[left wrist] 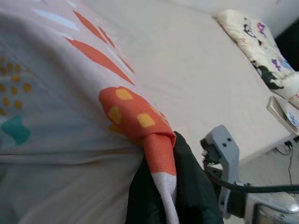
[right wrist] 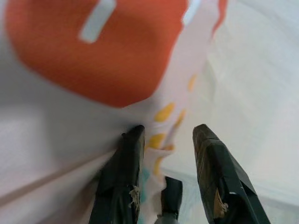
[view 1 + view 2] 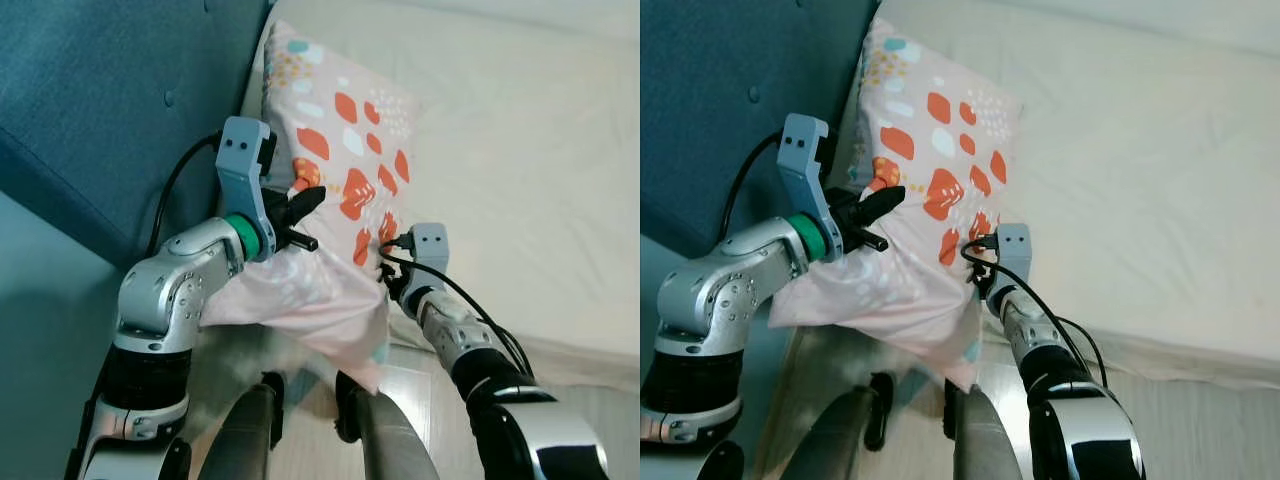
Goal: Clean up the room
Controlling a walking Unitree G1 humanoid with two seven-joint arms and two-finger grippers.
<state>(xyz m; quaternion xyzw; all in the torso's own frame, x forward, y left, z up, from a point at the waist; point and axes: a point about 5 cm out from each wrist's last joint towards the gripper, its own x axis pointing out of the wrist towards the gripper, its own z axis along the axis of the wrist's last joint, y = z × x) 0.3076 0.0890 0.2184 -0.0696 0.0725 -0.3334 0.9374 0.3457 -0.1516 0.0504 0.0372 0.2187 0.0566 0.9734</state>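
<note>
Pillow work, seen first from my head camera: one soft pink pillow with orange and white blotches (image 3: 340, 190) lies at centre frame, its top on the cream bed sheet (image 3: 520, 150) and against the teal padded headboard (image 3: 110, 100) at upper left, its lower end sagging off the mattress edge toward the floor. My left gripper (image 3: 300, 215), left of centre, is pinched onto a fold of the pillowcase. My right gripper (image 3: 392, 268), just right of centre, sits at the pillow's lower right edge.

Left wrist view: my black fingers (image 1: 187, 186) at the bottom centre are clamped on a bunched orange tuck of fabric, with the bed stretching off to the upper right, where a second, cream printed pillow (image 1: 252, 42) rests.

Right wrist view: my two fingers (image 2: 126, 177) stand apart at the bottom, the pillow's edge lying against one of them, nothing squeezed.

I judge the pillow light, limp and easily deformed; the case slides over its filling, so a thin pinch may slip. A deeper bite at a corner or seam, one each side, should carry it.

Count: two pillows, two grippers, one bed.
</note>
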